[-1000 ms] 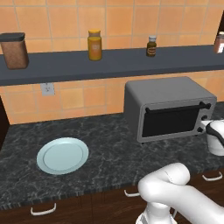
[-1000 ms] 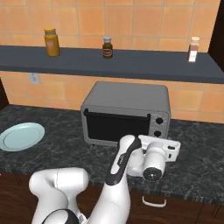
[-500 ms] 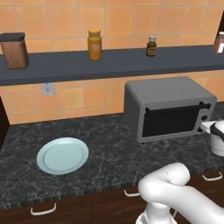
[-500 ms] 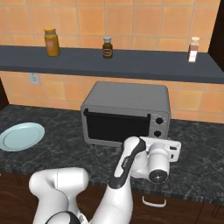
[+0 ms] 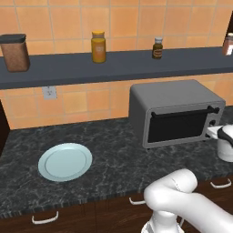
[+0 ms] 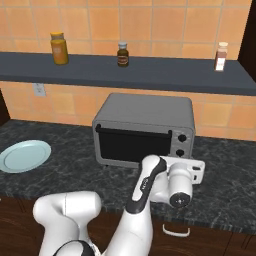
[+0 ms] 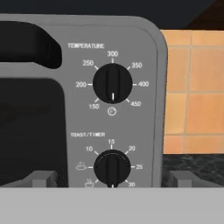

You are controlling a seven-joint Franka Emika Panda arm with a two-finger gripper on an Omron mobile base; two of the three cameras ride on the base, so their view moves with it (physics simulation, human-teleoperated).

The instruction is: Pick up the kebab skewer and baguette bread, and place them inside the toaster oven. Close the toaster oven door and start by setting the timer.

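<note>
Near field: the gripper (image 7: 111, 181) is shown with its jaws spread fully apart and nothing held between them, both tips low in the hand view and aimed at the toaster oven (image 6: 145, 130). Directly ahead, between the tips, the toast/timer knob (image 7: 112, 168) is seen; just above it sits the temperature knob (image 7: 112, 83). A risk is judged here: because the two knobs lie close together on one panel, a slightly high approach could turn the temperature knob instead, and jaws closed off-centre could slip around the timer knob without setting it. To the left of the jaws, the toaster oven door (image 6: 132, 144) is shut; the kebab skewer and baguette bread cannot be made out behind the dark glass. Farther left on the desk (image 5: 113, 150), a pale plate (image 5: 65, 161) lies bare, well apart. Beyond, jars stand on a shelf (image 6: 150, 70). Nothing is seen between jaws and knob.
</note>
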